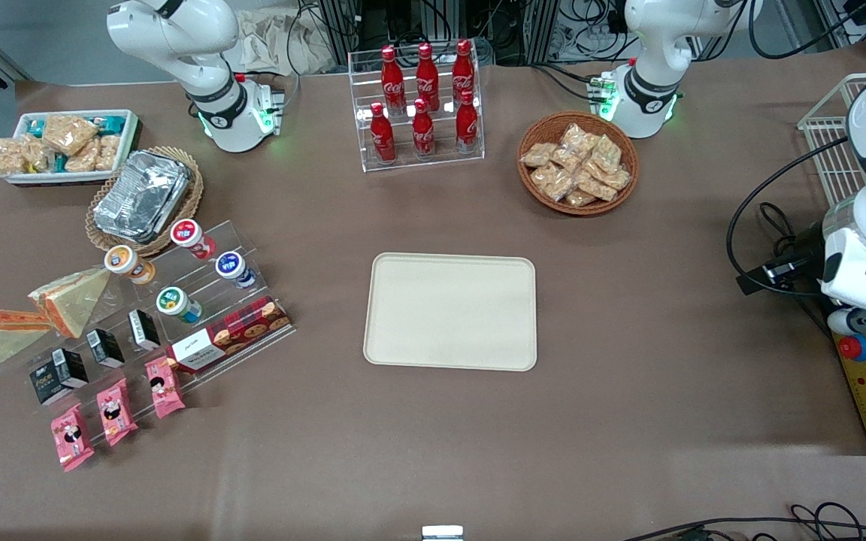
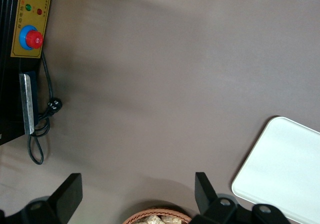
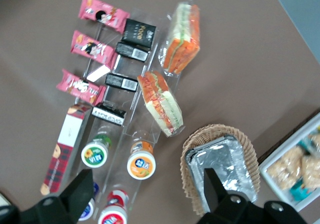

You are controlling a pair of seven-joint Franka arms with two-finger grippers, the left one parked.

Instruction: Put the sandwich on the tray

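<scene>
The sandwich [image 1: 1,336] [image 3: 182,38], a clear-wrapped wedge with an orange-red and greenish filling edge, lies on the table at the working arm's end, beside the black box on the clear stand. A second wedge [image 1: 72,299] [image 3: 161,104] with a broad pale-yellow face lies close by, farther from the front camera. The cream-beige tray [image 1: 452,312] [image 2: 285,169] lies bare mid-table. My right gripper [image 3: 147,176] is open and empty, high above the yoghurt cups and the foil basket, well apart from the sandwich. Only its tip shows at the left edge of the front view.
A clear stepped stand [image 1: 177,300] holds cups, black boxes, a biscuit box and pink packets. A wicker basket of foil trays [image 1: 143,197] [image 3: 222,166], a white snack tray [image 1: 65,144], a cola rack [image 1: 422,101] and a basket of snack bags [image 1: 577,161] stand farther back.
</scene>
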